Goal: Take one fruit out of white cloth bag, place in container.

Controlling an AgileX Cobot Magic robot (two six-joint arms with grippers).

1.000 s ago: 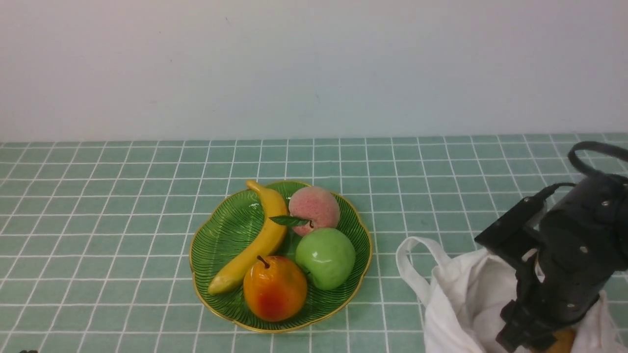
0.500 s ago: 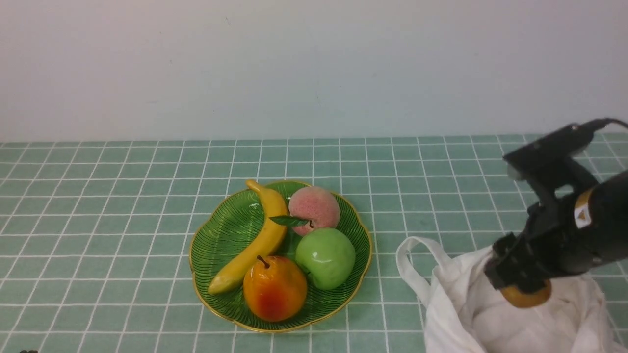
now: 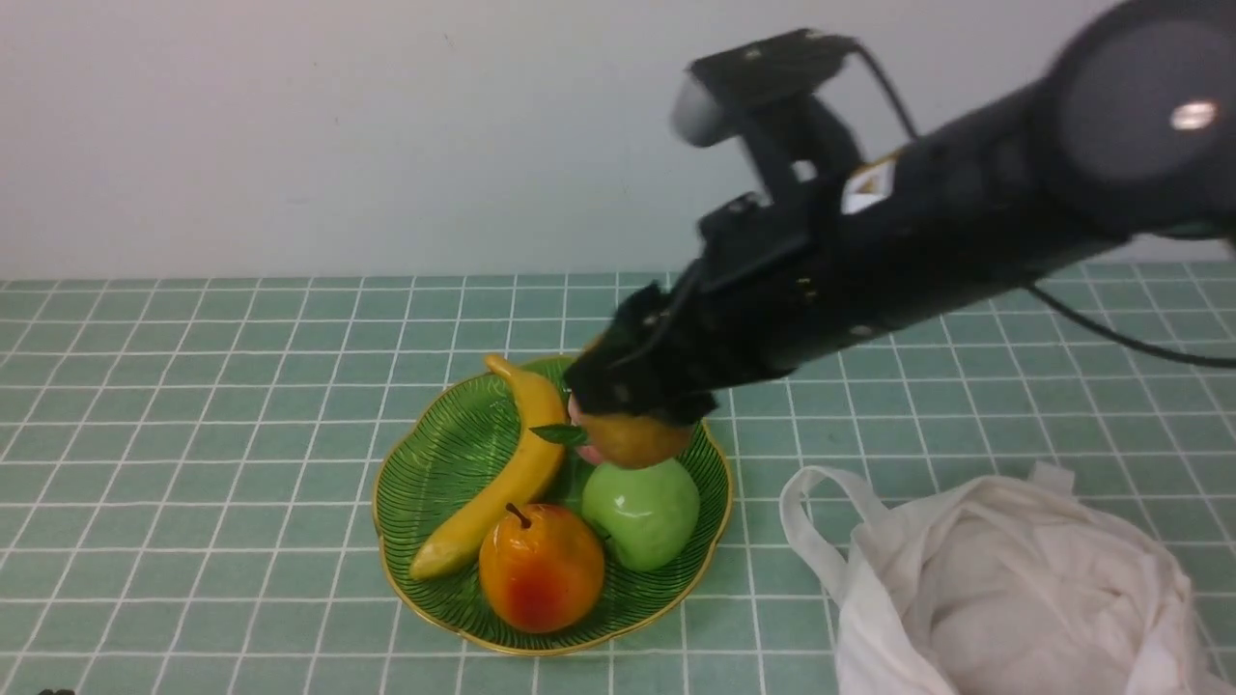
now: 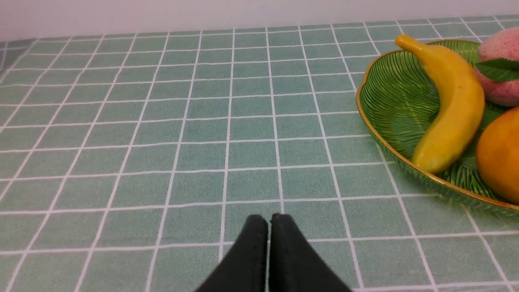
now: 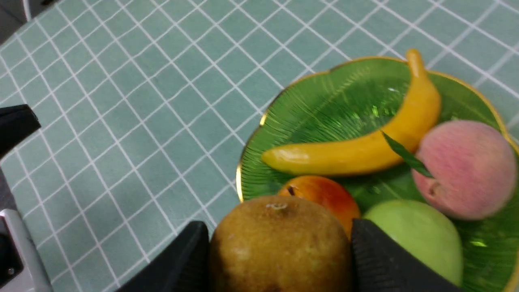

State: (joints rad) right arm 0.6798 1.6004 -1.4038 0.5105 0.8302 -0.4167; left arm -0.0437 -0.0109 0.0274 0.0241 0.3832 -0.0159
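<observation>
The right gripper [image 5: 279,255] pinches the brownish fruit [image 5: 279,243] between both fingertips, above the green dish [image 3: 384,569], near centre of the front view. Lower gently toward the open space in the dish, left of the banana [image 3: 526,454]; release only once supported. Cloth bag [image 3: 1033,589]: lower right.

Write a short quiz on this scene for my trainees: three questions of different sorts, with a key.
1. True or false: the banana lies in the dish.
2. Multiple choice: what does the right end effector hold?
a) the green apple
b) the brown fruit
c) the peach
3. Fill in the gap: seen from the front, the bag lies to the ____ of the dish.

Key: 1 true; 2 b; 3 right
</observation>
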